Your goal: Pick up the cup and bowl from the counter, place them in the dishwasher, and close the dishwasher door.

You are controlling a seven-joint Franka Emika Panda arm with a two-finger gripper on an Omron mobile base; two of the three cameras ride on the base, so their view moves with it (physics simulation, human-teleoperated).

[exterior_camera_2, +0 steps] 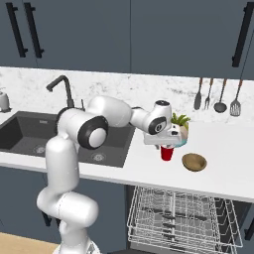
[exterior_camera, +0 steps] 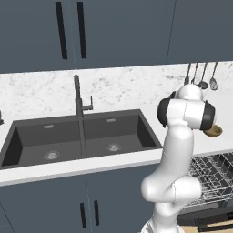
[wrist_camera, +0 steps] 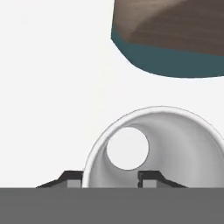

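The jaws straddle the rim of the one red cup (exterior_camera_2: 167, 153), grip uncertain, on the white desk (exterior_camera_2: 223, 168) beside one plant pot (exterior_camera_2: 179, 133) and one tan bowl (exterior_camera_2: 194, 161), above one wire dishwasher rack (exterior_camera_2: 181, 218).

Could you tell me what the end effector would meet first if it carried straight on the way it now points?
The end effector points down into the red cup; its fingertips straddle the rim, so it would likely meet the cup first.
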